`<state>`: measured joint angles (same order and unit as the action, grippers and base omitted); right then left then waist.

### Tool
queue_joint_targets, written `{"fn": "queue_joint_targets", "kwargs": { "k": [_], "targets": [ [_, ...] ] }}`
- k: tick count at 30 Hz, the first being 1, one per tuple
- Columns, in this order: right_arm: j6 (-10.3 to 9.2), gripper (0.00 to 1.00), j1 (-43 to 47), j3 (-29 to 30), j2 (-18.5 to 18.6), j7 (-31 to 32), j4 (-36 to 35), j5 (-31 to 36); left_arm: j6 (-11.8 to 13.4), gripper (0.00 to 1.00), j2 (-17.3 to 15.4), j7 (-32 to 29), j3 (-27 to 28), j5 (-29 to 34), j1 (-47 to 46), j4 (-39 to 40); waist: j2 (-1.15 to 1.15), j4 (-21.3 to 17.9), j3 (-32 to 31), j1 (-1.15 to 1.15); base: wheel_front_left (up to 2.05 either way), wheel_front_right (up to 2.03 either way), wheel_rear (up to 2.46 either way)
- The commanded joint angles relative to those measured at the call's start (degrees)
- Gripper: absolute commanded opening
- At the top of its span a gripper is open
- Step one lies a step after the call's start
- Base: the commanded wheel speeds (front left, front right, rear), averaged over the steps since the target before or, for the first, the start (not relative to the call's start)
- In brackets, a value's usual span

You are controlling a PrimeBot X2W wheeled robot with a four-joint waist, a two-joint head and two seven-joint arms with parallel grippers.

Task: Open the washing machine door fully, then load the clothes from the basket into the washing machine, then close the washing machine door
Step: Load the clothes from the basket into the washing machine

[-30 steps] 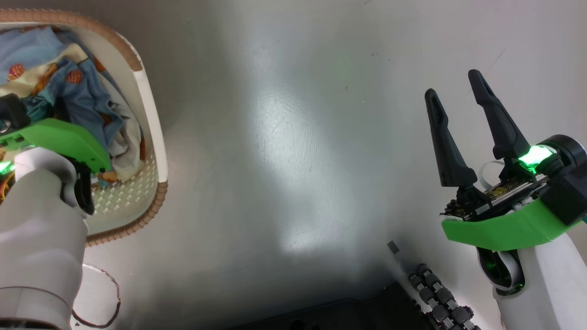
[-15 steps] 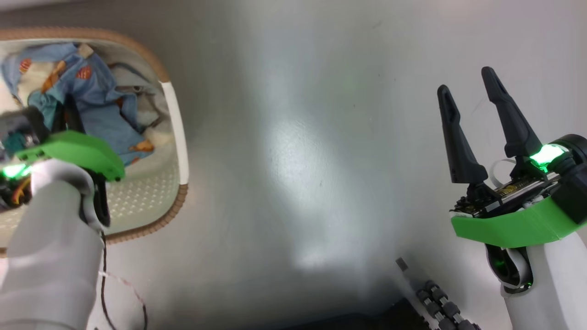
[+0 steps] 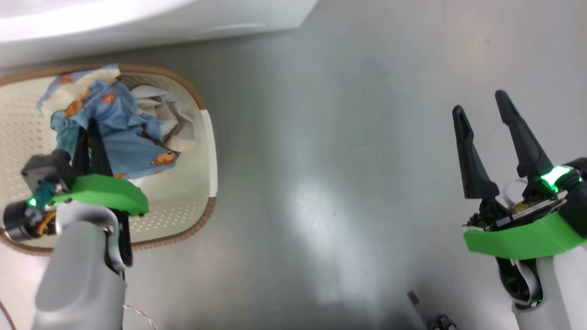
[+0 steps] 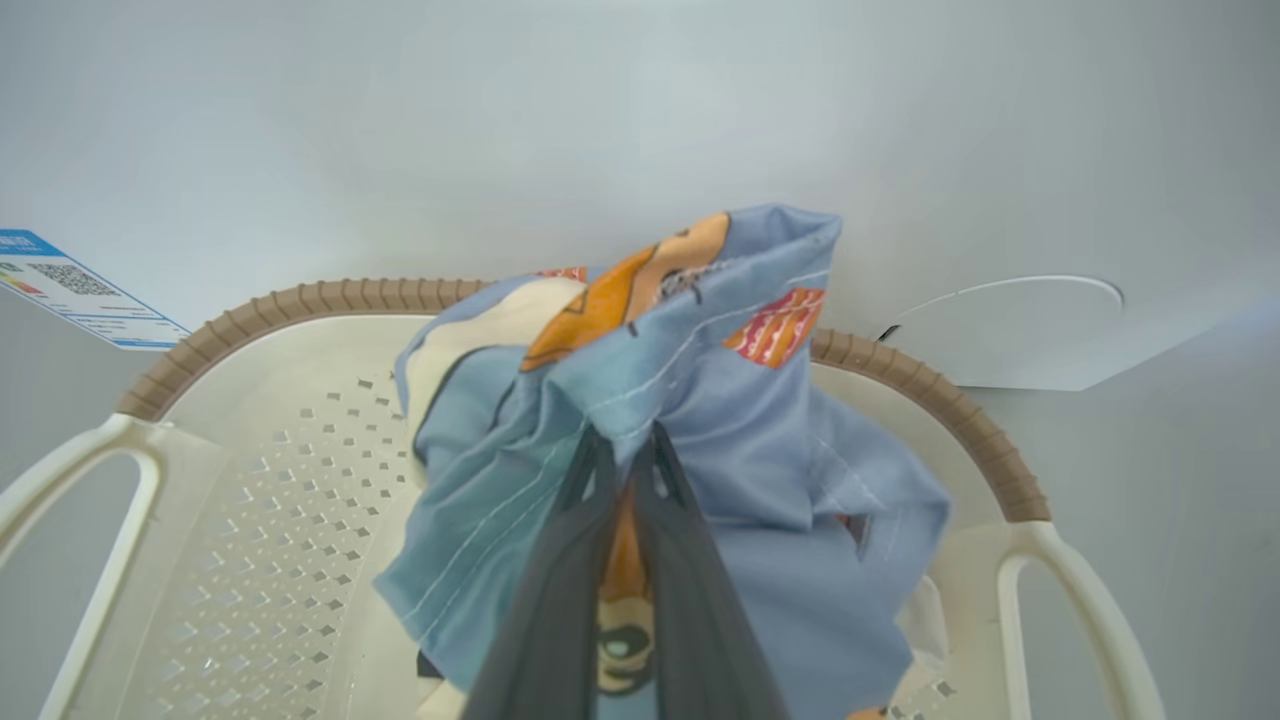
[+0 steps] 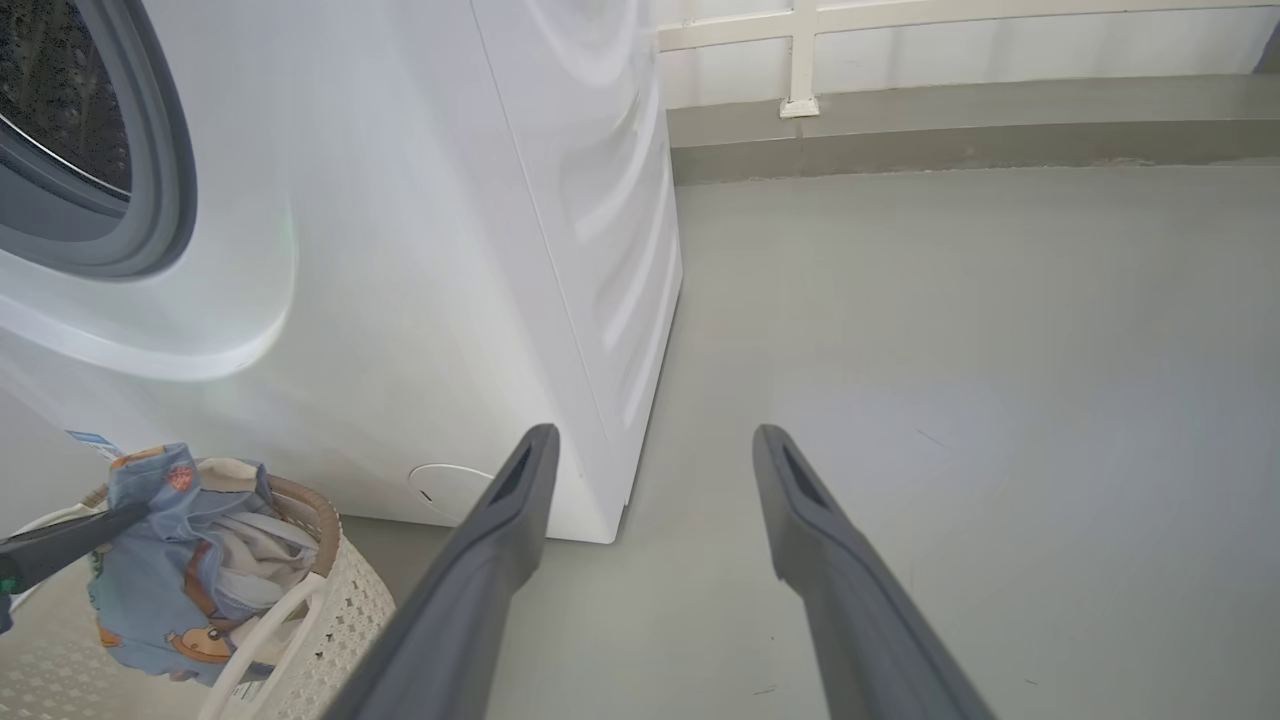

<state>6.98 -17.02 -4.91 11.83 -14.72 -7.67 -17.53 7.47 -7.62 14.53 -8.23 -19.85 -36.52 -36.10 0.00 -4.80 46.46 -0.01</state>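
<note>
Blue bear-print clothes (image 4: 720, 400) are pinched in your left gripper (image 4: 620, 440), fingers pressed together on a fold. The bunch stands above the brown rim of the basket (image 3: 212, 151), and the rest of it hangs inside, at the end nearest the washing machine (image 5: 420, 250). Basket sits on the grey floor (image 3: 321, 183), just beside the machine's front panel. Your right gripper (image 3: 479, 103) is spread wide and empty, over floor well apart from the basket.

Left tool (image 3: 91, 123) pinched closed, right tool (image 3: 479, 101) spread wide.
</note>
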Motion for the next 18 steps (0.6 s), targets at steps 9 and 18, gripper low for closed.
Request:
{"fn": "queue_joint_targets", "kwargs": {
  "k": [9,18],
  "targets": [
    [0.51,1.00,5.6,-0.4,0.6,-0.3,0.3,0.5,-1.2,0.00,1.5,0.5,5.3,5.7,10.5,12.7,0.00,3.3,-10.3,0.01,0.00,0.00,0.00],
    [0.51,1.00,8.8,0.0,-0.1,-0.3,2.3,0.9,-2.7,0.00,3.3,0.5,6.4,9.5,18.7,23.9,0.00,4.5,-18.5,0.01,0.00,0.00,0.00]
  ]
}}
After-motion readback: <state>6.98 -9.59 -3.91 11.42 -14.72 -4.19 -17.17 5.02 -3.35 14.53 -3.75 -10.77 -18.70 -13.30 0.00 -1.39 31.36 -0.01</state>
